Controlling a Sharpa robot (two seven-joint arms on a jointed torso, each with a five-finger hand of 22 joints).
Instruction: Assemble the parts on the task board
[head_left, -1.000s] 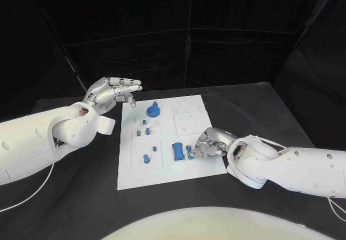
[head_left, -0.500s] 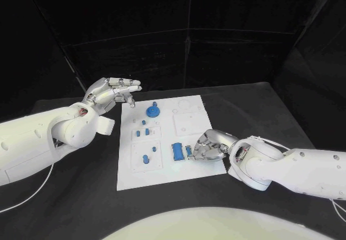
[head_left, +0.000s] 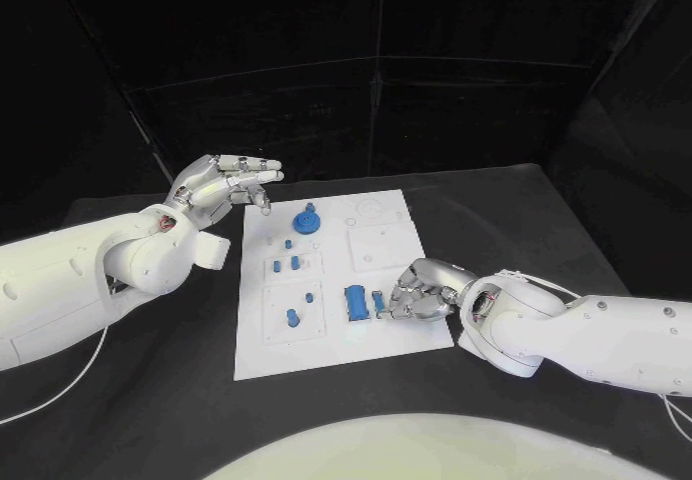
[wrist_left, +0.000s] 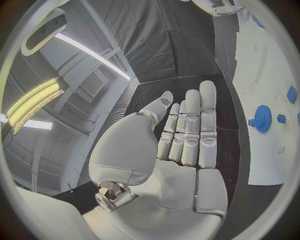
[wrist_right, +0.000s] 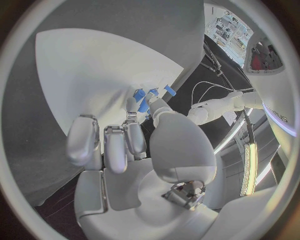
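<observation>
right robot hand (head_left: 418, 292) at near right part of task board (head_left: 335, 330), fingertips pinching small blue part (head_left: 379, 303); long axis running near-to-far, just beside larger blue block (head_left: 355, 303). left robot hand (head_left: 224, 183) open, empty, well apart beyond far left corner.

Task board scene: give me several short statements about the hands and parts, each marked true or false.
1. The right hand pinches a small blue part over the task board. True.
2. The left hand holds the blue gear. False: it holds nothing, fingers extended, off the board's far left corner.
3. The gear sits on the board's far half. True.
4. A long blue part lies beside the right hand's fingertips. True.
5. The left hand rests on the board. False: it hangs above the table beside it.
</observation>
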